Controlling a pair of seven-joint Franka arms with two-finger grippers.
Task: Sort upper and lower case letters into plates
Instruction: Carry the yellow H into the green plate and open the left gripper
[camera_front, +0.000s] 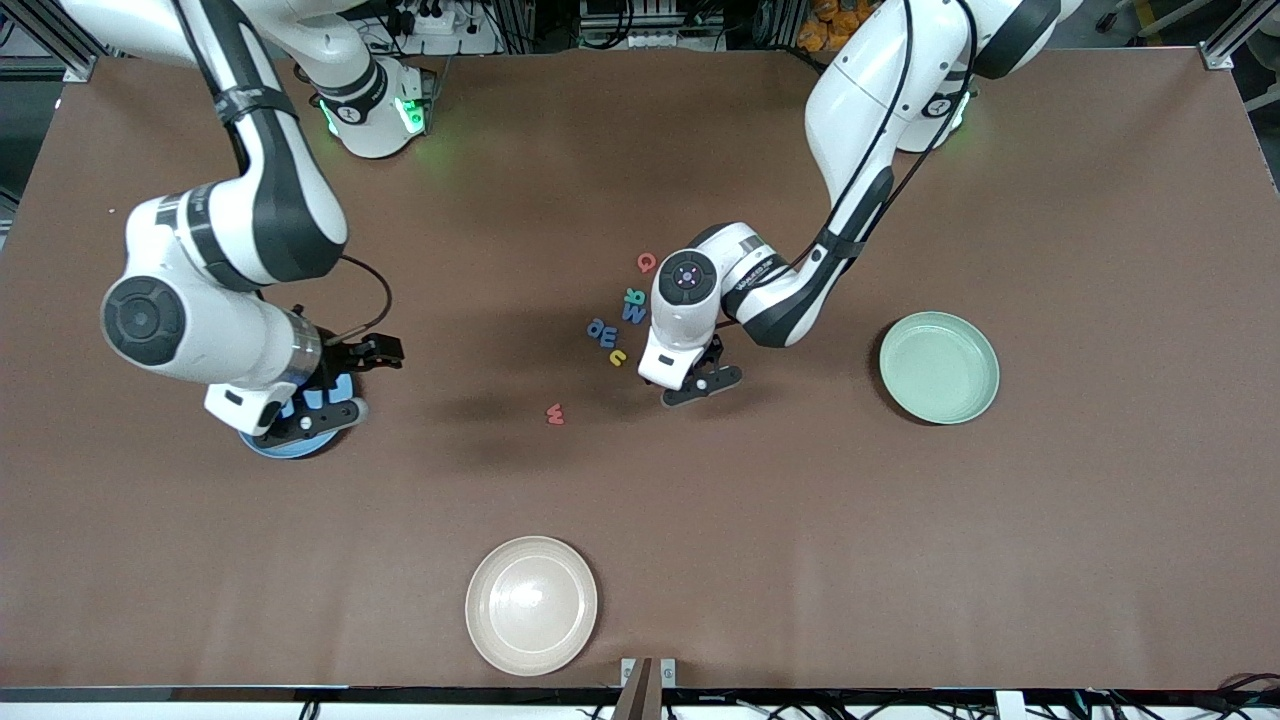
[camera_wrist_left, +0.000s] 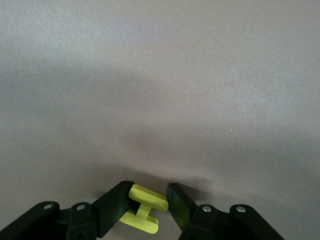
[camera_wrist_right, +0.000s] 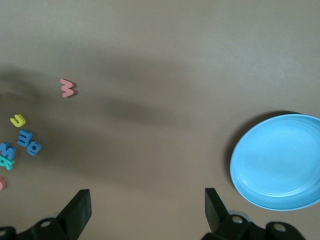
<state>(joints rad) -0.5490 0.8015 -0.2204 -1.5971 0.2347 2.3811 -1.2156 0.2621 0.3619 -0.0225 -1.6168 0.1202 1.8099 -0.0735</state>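
Observation:
My left gripper (camera_front: 703, 385) is low over the table beside the letter cluster, shut on a yellow foam letter (camera_wrist_left: 148, 198) that sits tilted between its fingers (camera_wrist_left: 112, 206). Loose letters lie on the table: a red one (camera_front: 647, 262), a teal one (camera_front: 634, 296), blue ones (camera_front: 602, 331), a small yellow one (camera_front: 618, 357) and a red w (camera_front: 555, 414). My right gripper (camera_front: 310, 415) is open and empty over the blue plate (camera_front: 290, 442), which also shows in the right wrist view (camera_wrist_right: 280, 165). The mint green plate (camera_front: 939, 367) lies toward the left arm's end.
A cream-beige plate (camera_front: 531, 605) lies near the table's front edge, nearer the front camera than the letters. The right arm's gripper hangs over the table above the blue plate.

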